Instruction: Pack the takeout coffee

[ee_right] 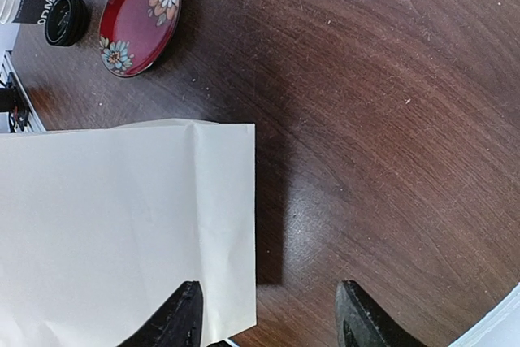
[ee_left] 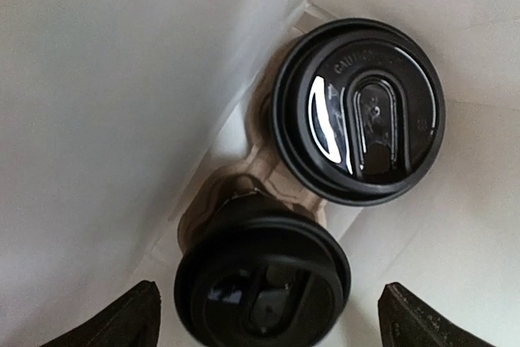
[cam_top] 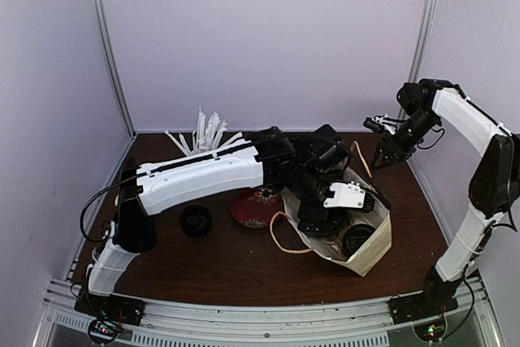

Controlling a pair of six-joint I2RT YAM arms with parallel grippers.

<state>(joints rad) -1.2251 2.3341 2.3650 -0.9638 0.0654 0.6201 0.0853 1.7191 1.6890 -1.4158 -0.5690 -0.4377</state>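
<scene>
Two black takeout coffee cups with black lids stand in a brown cardboard carrier (ee_left: 244,176) inside the white paper bag (cam_top: 370,253). In the left wrist view one lid (ee_left: 359,111) is further off and the other (ee_left: 262,286) is close below the camera. My left gripper (ee_left: 264,324) is open inside the bag; its fingertips (ee_left: 122,323) stand wide on either side of the near cup without touching it. One lid shows in the top view (cam_top: 357,239). My right gripper (cam_top: 382,152) is open and empty, raised behind the bag; in its own view (ee_right: 268,318) one fingertip overlaps the bag's edge (ee_right: 122,225).
A red flowered plate (cam_top: 256,207) and a small black round object (cam_top: 196,219) lie left of the bag. A white cup of straws (cam_top: 207,134) stands at the back. The bag's handle loops (cam_top: 280,237) stick out from its rim, above the brown table. White walls enclose the table.
</scene>
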